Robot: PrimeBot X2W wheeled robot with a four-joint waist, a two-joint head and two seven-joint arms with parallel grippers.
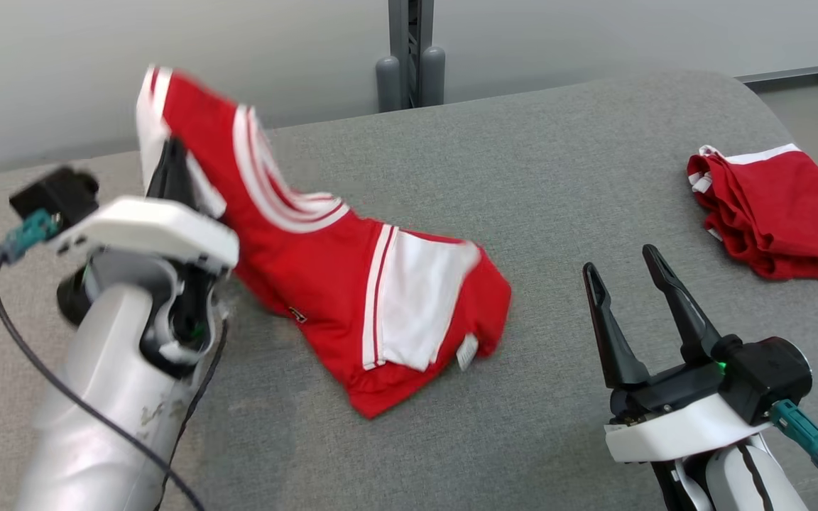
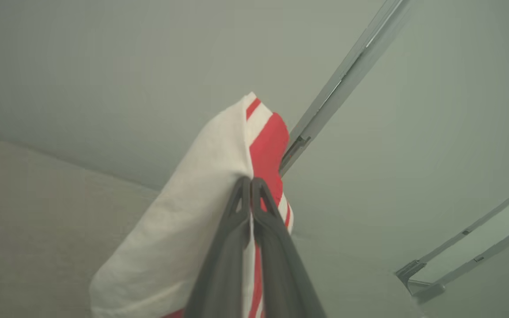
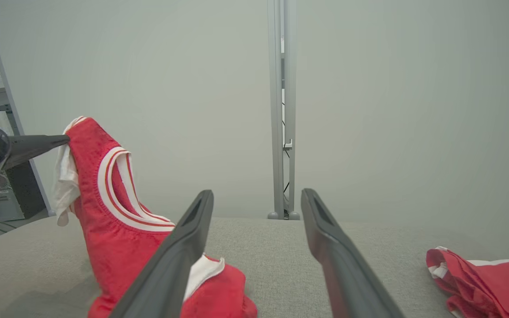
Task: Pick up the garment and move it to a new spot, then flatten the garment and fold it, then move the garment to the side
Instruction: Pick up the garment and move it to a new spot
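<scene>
A red garment [image 1: 324, 284] with white panels and stripes trails from the grey table [image 1: 558, 177] up to my left gripper [image 1: 171, 152], which is shut on its upper edge and holds that end in the air. In the left wrist view the closed fingers [image 2: 237, 229] pinch the garment's white and red cloth [image 2: 201, 198]. From the right wrist view the lifted garment [image 3: 104, 207] hangs at the left, its lower part still on the table. My right gripper [image 1: 622, 266] stands open over the table's right front, holding nothing, well right of the garment.
A second red and white garment [image 1: 778, 213] lies bunched at the table's right edge, also seen as a red heap [image 3: 488, 282] low right in the right wrist view. A grey post [image 1: 410, 53] stands behind the table against a pale wall.
</scene>
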